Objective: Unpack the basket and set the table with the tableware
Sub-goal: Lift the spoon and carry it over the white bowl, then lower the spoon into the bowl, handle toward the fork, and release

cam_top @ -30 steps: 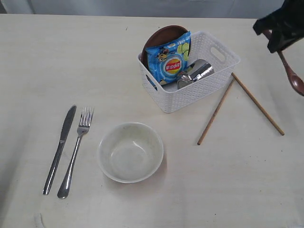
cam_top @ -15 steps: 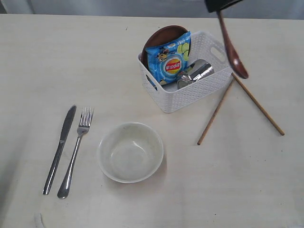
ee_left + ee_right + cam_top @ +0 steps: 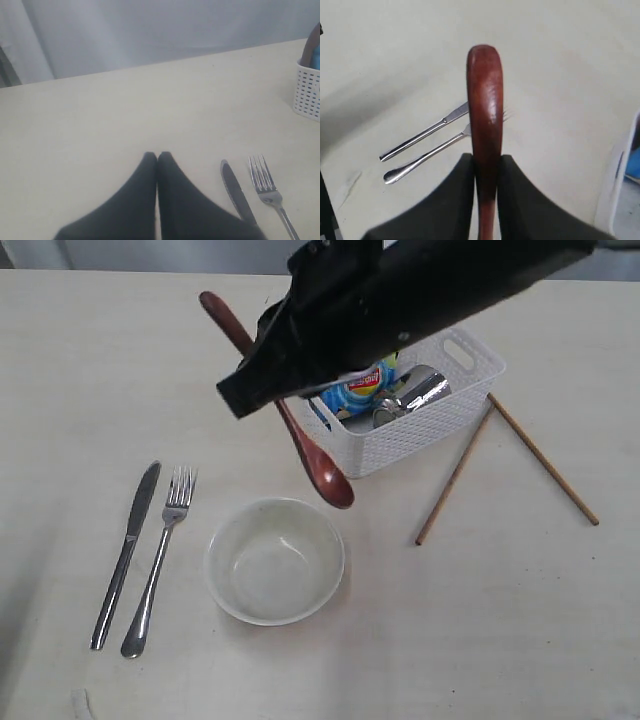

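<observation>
the spoon (image 3: pixel 324 474) is glossy reddish-brown wood. knife (image 3: pixel 125 552), fork (image 3: pixel 160 560) and cup (image 3: pixel 420 392) are polished steel. the basket (image 3: pixel 420 435) is white perforated plastic, the bowl (image 3: pixel 275 560) glossy and plain white, the surface (image 3: pixel 500 620) pale, faintly grained.

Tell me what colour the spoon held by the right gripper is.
Glossy reddish-brown; the spoon shows best in the right wrist view.

Robot body, matte black
Right arm (image 3: pixel 400 300), upper frame: bulky, angular black casing. Left claw (image 3: pixel 157 156) and right claw (image 3: pixel 486 167): smooth black wedges tapering to rounded ends.
</observation>
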You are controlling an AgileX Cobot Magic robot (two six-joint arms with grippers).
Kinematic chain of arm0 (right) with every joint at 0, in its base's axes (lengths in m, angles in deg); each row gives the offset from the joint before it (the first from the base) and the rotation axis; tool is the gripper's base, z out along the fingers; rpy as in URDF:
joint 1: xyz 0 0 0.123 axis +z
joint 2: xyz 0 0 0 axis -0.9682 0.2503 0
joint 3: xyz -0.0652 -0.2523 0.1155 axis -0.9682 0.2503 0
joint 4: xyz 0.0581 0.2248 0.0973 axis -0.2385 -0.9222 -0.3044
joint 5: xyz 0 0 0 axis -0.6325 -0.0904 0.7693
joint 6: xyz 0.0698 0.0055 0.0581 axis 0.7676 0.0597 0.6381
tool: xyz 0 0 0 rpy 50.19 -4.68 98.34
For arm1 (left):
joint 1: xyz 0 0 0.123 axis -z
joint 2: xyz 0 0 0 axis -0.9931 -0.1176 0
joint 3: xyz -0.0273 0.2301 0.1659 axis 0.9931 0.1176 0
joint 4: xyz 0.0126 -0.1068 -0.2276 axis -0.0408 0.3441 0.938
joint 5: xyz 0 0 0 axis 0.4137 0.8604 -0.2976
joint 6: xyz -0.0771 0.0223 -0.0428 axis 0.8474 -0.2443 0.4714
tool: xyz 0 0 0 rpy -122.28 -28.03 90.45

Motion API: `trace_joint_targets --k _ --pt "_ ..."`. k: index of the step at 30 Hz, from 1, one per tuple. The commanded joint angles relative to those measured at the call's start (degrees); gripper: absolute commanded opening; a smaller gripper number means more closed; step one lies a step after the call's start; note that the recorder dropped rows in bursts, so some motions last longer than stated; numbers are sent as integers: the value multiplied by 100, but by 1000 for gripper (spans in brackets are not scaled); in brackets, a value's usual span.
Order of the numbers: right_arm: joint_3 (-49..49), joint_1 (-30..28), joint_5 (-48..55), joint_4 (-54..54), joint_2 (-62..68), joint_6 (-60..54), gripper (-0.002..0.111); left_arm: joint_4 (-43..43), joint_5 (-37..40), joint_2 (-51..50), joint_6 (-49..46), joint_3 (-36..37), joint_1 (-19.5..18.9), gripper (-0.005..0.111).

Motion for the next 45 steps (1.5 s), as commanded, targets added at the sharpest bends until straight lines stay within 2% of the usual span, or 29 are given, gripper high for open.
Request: trace_joint_targets --k 1,13,29,32,37,45 --pt "521 347 -1043 32 -18 -163 0 8 -37 19 2 13 -14 0" --pt "657 989 -1648 32 1089 -888 0 8 -37 19 2 13 -14 0" --pt "657 989 -1533 81 1645 -1187 0 8 -37 19 2 13 -14 0" --pt "657 989 -1509 93 1657 -1241 9 8 -37 19 2 13 -14 0" --pt "632 989 -1500 93 1657 -1231 39 8 -37 19 2 13 -14 0" --pt "194 989 -1053 93 1657 -959 41 8 -37 19 2 13 -14 0"
